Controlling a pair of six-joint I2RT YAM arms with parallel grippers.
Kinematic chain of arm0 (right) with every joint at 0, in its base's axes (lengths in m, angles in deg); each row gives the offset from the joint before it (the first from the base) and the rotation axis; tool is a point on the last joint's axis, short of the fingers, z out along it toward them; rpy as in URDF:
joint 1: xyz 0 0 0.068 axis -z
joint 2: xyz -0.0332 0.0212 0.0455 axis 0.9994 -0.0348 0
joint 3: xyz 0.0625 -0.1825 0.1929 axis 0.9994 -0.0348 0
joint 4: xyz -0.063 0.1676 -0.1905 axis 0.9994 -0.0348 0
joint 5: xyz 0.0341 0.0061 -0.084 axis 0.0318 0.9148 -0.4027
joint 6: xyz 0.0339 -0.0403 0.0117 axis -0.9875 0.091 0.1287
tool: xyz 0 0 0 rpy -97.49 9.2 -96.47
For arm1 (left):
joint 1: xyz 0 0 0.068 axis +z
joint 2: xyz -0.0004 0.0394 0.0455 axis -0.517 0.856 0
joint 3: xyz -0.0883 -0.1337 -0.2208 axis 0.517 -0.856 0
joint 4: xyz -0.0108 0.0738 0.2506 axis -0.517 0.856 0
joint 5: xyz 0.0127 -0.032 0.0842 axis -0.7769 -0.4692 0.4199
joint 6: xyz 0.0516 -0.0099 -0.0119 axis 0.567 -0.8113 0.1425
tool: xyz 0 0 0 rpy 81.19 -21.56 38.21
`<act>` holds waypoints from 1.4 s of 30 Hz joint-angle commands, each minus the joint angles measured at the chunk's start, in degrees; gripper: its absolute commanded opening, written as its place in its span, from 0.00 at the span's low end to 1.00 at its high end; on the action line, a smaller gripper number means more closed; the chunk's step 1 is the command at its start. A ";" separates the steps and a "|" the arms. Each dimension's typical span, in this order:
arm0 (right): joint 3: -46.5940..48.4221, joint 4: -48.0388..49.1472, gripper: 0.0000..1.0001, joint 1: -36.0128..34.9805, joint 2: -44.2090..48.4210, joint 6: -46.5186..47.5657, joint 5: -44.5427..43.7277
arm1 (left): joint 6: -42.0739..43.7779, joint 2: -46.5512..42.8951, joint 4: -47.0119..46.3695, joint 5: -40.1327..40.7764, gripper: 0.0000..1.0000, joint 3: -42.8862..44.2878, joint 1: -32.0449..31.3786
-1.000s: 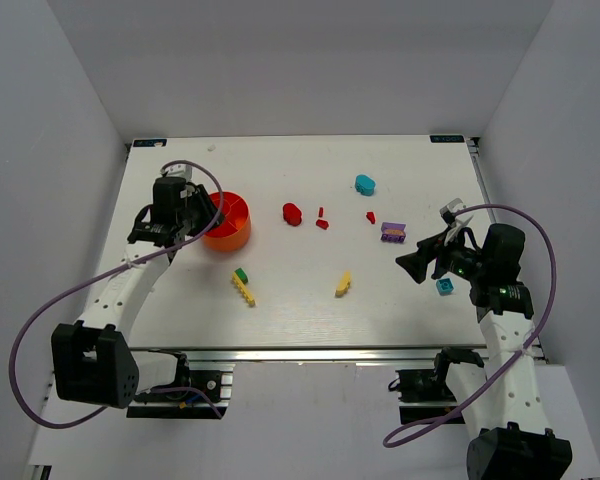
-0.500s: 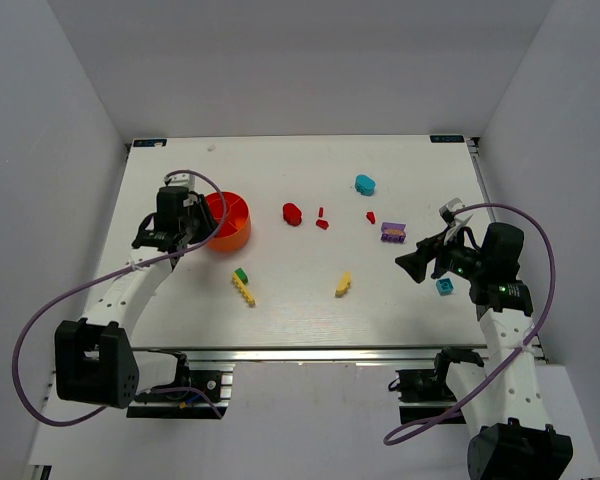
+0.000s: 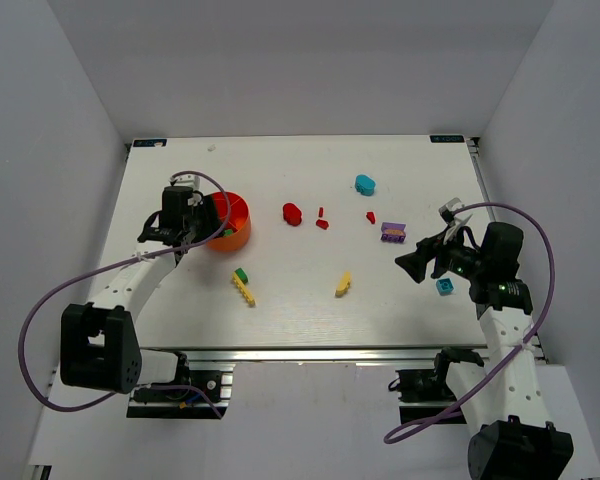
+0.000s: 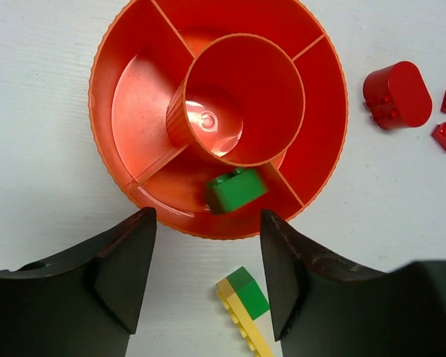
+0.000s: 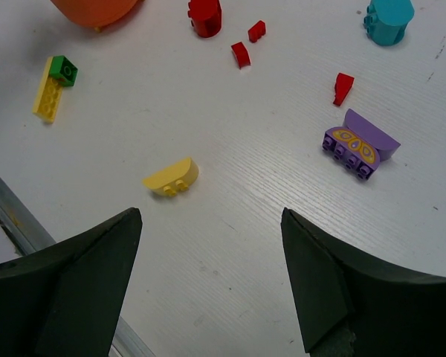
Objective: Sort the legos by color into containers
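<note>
The orange-red bowl [image 3: 227, 221] stands at the left; in the left wrist view its rim [image 4: 104, 59] surrounds a raised centre ring, and a green brick [image 4: 236, 190] lies in a front compartment. My left gripper [image 4: 208, 275] is open and empty, just beside the bowl. A yellow bar with a green brick on it [image 4: 245, 309] [image 3: 242, 285] lies on the table below it. My right gripper [image 5: 212, 275] [image 3: 413, 266] is open and empty above the table, with a yellow half-round brick [image 5: 171, 178] and a purple brick [image 5: 359, 145] ahead of it.
Red bricks [image 3: 293, 213] [image 5: 241, 53] [image 5: 343, 87] and a cyan brick [image 3: 365, 184] lie at mid-table. A small blue brick [image 3: 445, 287] sits by the right arm. The table's near edge rail [image 5: 7, 216] is close to the right gripper.
The left gripper has shifted slightly nearer and right beside the bowl. A green brick now shows inside the bowl. The right arm has not moved.
</note>
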 commanded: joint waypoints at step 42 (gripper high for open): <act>2.59 7.70 0.79 -12.74 -7.10 -1.27 -5.33 | -31.20 -14.39 18.58 -10.06 0.73 -13.92 -10.06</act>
